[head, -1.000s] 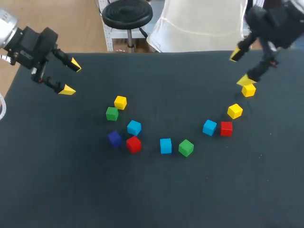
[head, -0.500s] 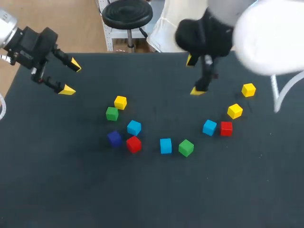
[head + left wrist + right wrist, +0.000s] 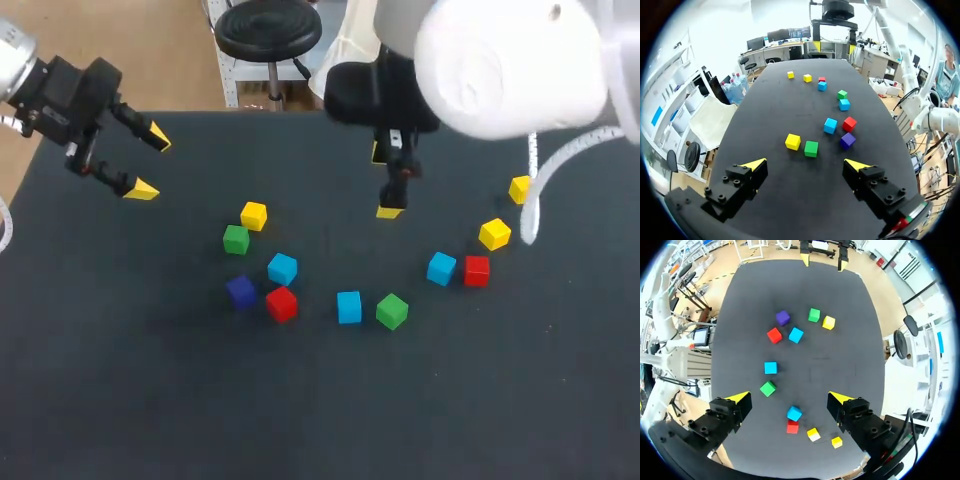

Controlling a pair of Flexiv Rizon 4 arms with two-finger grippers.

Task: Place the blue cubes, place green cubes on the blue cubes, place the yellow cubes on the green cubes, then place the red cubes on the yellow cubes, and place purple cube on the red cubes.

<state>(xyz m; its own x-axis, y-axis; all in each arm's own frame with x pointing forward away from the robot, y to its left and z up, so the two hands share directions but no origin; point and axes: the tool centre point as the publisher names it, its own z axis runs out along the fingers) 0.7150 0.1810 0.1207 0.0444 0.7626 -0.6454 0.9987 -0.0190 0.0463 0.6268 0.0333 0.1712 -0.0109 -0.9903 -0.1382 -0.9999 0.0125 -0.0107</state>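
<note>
The left pincer [image 3: 150, 163] hangs over the far left corner of the dark tabletop [image 3: 330, 420], its fingers wide apart and holding nothing. The right pincer [image 3: 385, 182] is over the far middle, also wide open and empty.

All cubes lie single on the tabletop, in a loose arc. Toward the left edge a yellow cube [image 3: 253, 215] is just beside a green cube [image 3: 236, 239]. Nearer lie a blue cube [image 3: 282, 269], the purple cube [image 3: 240, 291] and a red cube [image 3: 281, 303], close together. In the middle a second blue cube [image 3: 348, 307] is beside a second green cube [image 3: 392, 311]. Toward the right edge a third blue cube [image 3: 441, 268] is just beside a second red cube [image 3: 476, 270]. A second yellow cube [image 3: 494, 234] and a third yellow cube [image 3: 518, 188] lie farther back, near that edge.

Between the arc and the near edge runs a broad bare strip.
</note>
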